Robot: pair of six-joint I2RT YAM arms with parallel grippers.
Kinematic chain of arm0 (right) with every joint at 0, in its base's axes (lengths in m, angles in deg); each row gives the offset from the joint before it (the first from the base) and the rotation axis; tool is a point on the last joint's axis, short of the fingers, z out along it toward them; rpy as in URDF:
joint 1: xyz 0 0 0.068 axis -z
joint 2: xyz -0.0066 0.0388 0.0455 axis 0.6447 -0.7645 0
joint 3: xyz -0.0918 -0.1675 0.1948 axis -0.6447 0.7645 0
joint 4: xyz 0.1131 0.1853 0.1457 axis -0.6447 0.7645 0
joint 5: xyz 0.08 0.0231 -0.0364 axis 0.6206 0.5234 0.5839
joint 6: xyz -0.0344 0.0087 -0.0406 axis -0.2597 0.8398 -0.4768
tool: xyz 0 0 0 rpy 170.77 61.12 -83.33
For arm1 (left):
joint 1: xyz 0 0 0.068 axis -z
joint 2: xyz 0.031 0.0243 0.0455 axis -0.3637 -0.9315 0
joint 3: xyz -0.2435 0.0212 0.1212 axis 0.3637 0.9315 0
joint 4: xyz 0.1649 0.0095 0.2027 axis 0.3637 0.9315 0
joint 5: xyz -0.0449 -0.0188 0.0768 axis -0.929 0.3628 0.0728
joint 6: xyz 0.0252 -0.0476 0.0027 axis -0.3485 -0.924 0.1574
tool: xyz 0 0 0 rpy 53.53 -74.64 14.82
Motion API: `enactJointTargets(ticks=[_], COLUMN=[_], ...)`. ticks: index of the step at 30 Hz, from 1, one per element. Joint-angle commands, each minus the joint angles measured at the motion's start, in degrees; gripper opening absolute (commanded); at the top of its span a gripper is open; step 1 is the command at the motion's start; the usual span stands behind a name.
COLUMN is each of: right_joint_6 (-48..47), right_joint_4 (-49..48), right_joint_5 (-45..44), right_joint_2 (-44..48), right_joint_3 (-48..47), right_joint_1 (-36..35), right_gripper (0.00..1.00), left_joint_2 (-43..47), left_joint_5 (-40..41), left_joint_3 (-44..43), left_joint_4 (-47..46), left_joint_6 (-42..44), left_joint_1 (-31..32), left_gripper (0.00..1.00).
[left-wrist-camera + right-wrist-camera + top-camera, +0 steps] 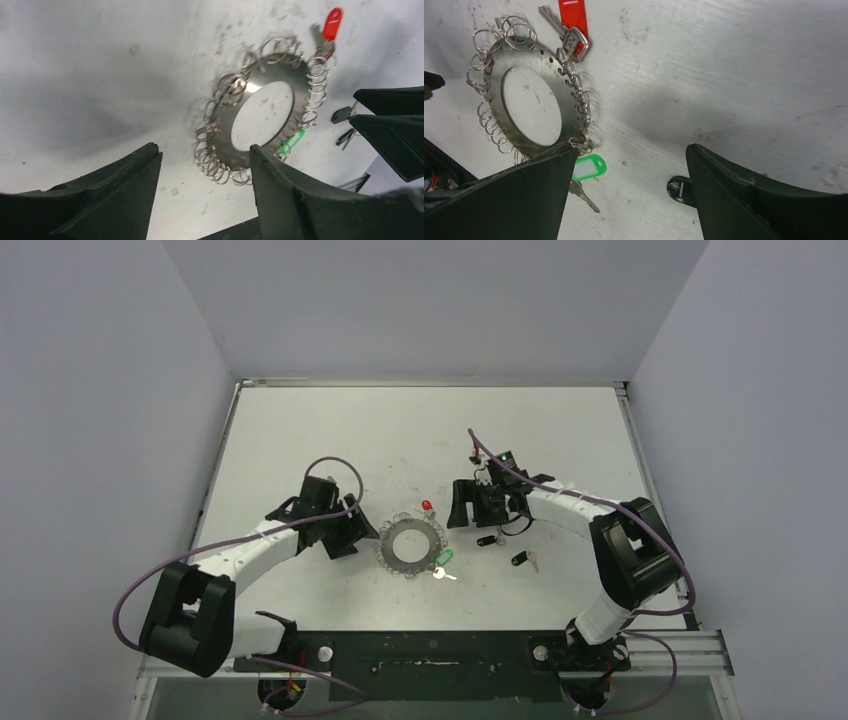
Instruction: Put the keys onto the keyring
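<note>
Top external view: both arms rise from bases at the near table edge, elbows bowed outward, forearms angled in toward the table middle. Low and just left of the keyring [412, 545] sits the left gripper [347, 527]; the right gripper [468, 503] is low too, just right of the ring and slightly beyond it. Keyring lies flat on the table [300, 430] between the two claws, green tag [444, 558] at its near-right edge, red tag [427, 506] at its far edge. Two keys [487, 540] lie loose right of the ring, black heads, apart from it; one close by the right gripper, the other [521, 559] nearer the bases

Left wrist view: jaws moderately wide, nothing between them; one finger [290, 195] overlaps the ring's rim in view, contact cannot be told

Right wrist view: jaws wide, empty, over bare table; ring edge and green tag beside one finger [524, 200], a black key head [679, 190] peeking out by the other
</note>
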Motion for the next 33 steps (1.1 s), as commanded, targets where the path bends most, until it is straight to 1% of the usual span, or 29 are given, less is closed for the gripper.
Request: enactJointTargets(ticks=[1,5,9,11,13,14,16,20,23,25,27,31,33], right_joint_6=[2.1,3.8,4.9,5.3,5.8,6.0,6.8,8.6,9.8,10.1,9.5,7.5,6.8], right_joint_4=[-4.1,-6.5,-7.5,-7.7,-7.6,-7.6,-7.6,-8.1,-7.9,-7.3,-5.5,-0.8,0.2], right_joint_5=[2.0,3.0,3.3,3.4,3.6,3.7,3.4,3.3,3.2,2.9,1.2,-2.7,-3.5], right_joint_2=[-2.4,-4.6,-6.3,-6.6,-6.6,-6.2,-5.3,-2.6,-0.7,0.5,2.2,5.2,6.0], right_joint_3=[-2.4,-2.1,-2.1,-1.9,-1.4,-1.0,0.1,3.1,4.9,5.4,5.2,3.1,2.2], right_joint_1=[-3.2,-5.8,-8.6,-9.6,-10.3,-10.7,-11.4,-12.8,-13.9,-14.0,-14.0,-13.1,-12.5], right_gripper=[0.81,0.76,0.7,0.61,0.49,0.46,0.4,0.34,0.34,0.37,0.4,0.56,0.61], left_joint_2=[3.6,2.1,-1.2,-3.6,-6.2,-8.1,-11.1,-17.3,-20.8,-22.1,-22.2,-19.5,-17.1], left_joint_5=[-5.4,-6.7,-7.1,-7.4,-7.6,-7.7,-8.0,-8.9,-9.1,-8.3,-6.0,-0.6,1.4], left_joint_3=[5.0,7.1,6.9,5.8,4.0,2.7,-0.1,-6.7,-12.0,-15.1,-17.5,-19.3,-18.1], left_joint_4=[-7.7,-11.3,-13.4,-14.2,-14.6,-14.7,-15.1,-14.9,-13.2,-10.8,-7.4,-0.2,1.6], left_joint_6=[-5.5,-6.6,-6.0,-5.4,-4.4,-3.8,-2.6,-0.1,2.7,4.8,7.2,11.5,12.3], left_joint_1=[-0.8,-0.8,-0.7,-0.7,-0.7,-0.7,-0.6,0.0,0.7,1.2,1.7,2.4,2.6], left_gripper=[0.61,0.57,0.55,0.53,0.5,0.48,0.44,0.36,0.34,0.35,0.37,0.46,0.5])
